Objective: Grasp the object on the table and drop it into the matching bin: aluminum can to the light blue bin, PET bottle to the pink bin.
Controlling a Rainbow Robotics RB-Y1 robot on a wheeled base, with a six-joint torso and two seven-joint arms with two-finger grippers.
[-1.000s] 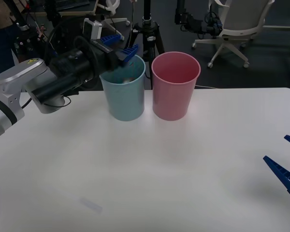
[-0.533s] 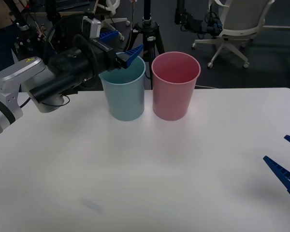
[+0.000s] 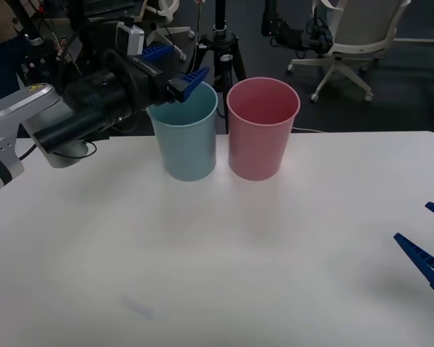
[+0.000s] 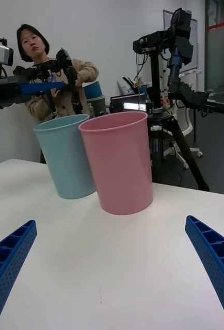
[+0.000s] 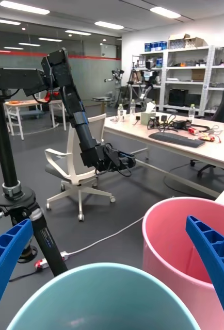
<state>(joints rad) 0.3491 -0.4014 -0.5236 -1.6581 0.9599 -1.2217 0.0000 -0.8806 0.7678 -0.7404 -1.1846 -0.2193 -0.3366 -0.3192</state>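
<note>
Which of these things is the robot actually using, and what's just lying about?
Job:
tall pale blue plastic bin
tall pink plastic bin
wide white tabletop
left gripper, open above blue bin
right gripper, open, idle

Clutter:
black tripod
white office chair

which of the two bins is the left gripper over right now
The light blue bin. The open left gripper hangs above its rim, while the same-shaped pink bin stands beside it, toward the robot's right, with nothing above it.

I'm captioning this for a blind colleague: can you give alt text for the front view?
The left gripper hangs open above the light blue bin, which stands beside the pink bin on the white table. The right gripper rests open at the table's right edge.
</note>
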